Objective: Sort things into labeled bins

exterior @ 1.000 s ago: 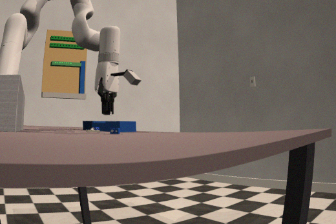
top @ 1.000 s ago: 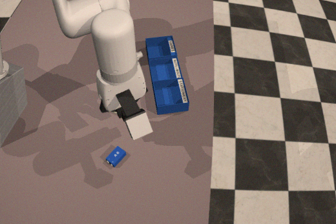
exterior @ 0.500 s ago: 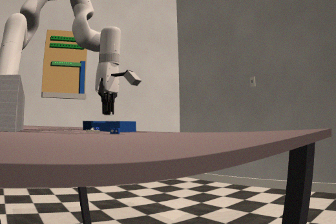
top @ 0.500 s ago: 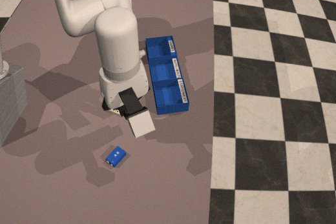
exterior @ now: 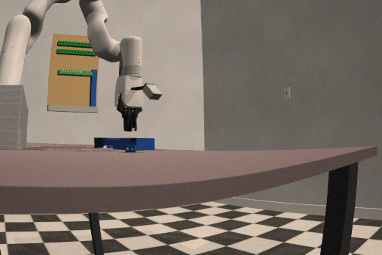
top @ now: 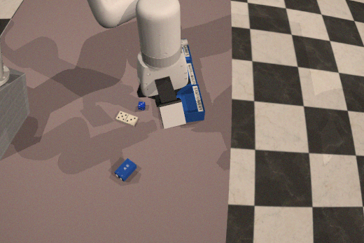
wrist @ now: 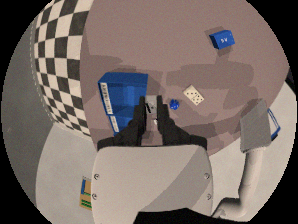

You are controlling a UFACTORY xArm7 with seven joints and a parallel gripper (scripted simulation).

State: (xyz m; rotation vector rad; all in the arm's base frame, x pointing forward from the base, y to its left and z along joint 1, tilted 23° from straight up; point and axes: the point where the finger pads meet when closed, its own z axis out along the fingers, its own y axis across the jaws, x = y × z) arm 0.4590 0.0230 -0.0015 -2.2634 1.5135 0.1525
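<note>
A blue bin row [top: 190,89] with three labelled compartments stands mid-table; the nearest label reads STATIONERY [top: 198,99]. My gripper [exterior: 130,126] hangs well above the bin row [exterior: 124,143]. In the wrist view the gripper [wrist: 154,112] is shut on a small pale thing [wrist: 154,107], too small to name, just beside the bin's near compartment [wrist: 124,94]. The arm's wrist hides the fingers in the top view. A blue die [top: 141,106], a white domino [top: 127,118] and a blue battery-like block [top: 125,169] lie on the table to the bin's left. The wrist view also shows the die [wrist: 173,104], the domino [wrist: 194,95] and the block [wrist: 221,39].
The table's right edge [top: 229,110] runs close behind the bin row, with checkered floor beyond. A grey block pedestal [top: 12,110] stands at the table's left side. The arm's body covers the bin's far compartments in the top view.
</note>
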